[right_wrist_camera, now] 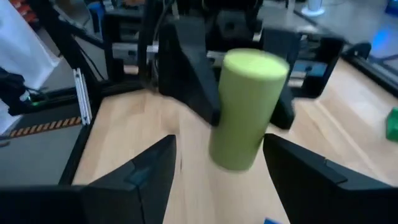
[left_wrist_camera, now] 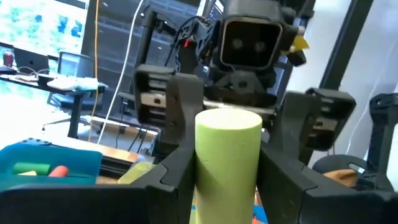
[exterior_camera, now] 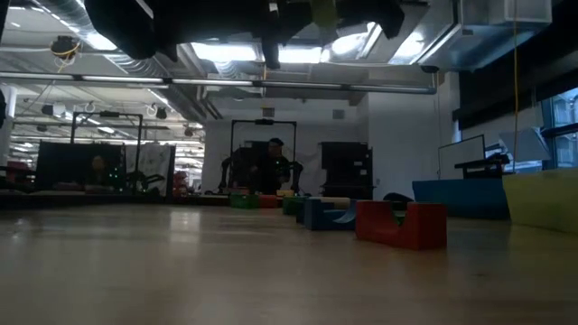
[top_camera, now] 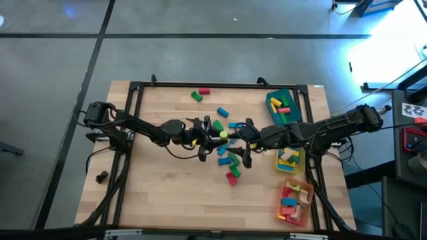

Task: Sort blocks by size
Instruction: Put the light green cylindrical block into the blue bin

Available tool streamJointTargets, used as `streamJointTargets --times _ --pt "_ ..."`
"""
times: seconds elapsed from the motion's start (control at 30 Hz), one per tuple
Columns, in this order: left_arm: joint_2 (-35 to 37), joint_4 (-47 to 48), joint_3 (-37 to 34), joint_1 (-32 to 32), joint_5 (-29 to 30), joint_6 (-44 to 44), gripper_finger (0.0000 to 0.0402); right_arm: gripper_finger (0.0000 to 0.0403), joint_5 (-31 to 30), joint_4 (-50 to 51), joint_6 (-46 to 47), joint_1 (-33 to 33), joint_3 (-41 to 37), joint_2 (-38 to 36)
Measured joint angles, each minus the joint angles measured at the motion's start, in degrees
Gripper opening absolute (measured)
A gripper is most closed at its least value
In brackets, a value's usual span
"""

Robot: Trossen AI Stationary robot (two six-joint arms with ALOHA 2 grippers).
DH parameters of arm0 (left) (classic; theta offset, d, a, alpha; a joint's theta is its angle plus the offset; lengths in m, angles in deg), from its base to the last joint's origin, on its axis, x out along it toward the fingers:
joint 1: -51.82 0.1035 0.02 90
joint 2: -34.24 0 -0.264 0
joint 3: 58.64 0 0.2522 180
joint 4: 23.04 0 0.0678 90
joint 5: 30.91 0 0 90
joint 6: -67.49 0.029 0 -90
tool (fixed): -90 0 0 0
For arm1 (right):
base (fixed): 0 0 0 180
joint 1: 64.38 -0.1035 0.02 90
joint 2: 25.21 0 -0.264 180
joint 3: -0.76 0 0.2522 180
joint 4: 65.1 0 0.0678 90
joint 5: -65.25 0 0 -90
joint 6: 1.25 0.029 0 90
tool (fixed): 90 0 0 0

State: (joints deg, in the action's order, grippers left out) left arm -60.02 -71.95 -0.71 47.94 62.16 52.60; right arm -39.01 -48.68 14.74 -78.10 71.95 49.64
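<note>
My left gripper (top_camera: 215, 132) is shut on a yellow-green wooden cylinder (top_camera: 223, 134) above the middle of the table, high over it in the low view (exterior_camera: 323, 11). My right gripper (top_camera: 239, 141) faces it from the table's right, open. Its fingers (right_wrist_camera: 143, 168) stand on either side of the cylinder (right_wrist_camera: 245, 109) without touching it. Loose blocks (top_camera: 230, 160) lie on the table below and toward the near side, with a red and green pair (top_camera: 200, 93) and a blue one (top_camera: 222, 111) farther back. My left gripper pinches the cylinder's curved side (left_wrist_camera: 205, 168) between its two fingers (left_wrist_camera: 177, 168), which come level from the table's left and lie across it. One flat end (left_wrist_camera: 229, 121) sticks out free past the fingers. The cylinder is lifted clear of the table.
A teal tray (top_camera: 283, 107), a yellow tray (top_camera: 290, 159) and an orange tray (top_camera: 297, 200) with sorted blocks line the table's right side. A small dark lump (top_camera: 101, 177) lies just inside the table's left edge. A red block (exterior_camera: 402, 224) and a blue block (exterior_camera: 325, 214) stand near the low camera.
</note>
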Motion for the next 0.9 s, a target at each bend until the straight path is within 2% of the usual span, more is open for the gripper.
streamJointTargets --times 0.2,0.53,0.9 --pt "0.0 -1.7 0.0 -0.3 0.2 0.1 0.0129 0.0241 -4.6 -0.8 -1.1 0.0 0.0 0.0" --pt "-0.1 -4.8 1.1 -0.7 0.2 1.6 0.0129 0.0241 -4.2 -3.5 -3.0 0.8 0.0 0.2" --pt "-1.4 1.9 5.3 -1.9 0.2 4.6 0.0129 0.0233 -2.6 -7.1 -6.4 1.7 0.0 4.2"
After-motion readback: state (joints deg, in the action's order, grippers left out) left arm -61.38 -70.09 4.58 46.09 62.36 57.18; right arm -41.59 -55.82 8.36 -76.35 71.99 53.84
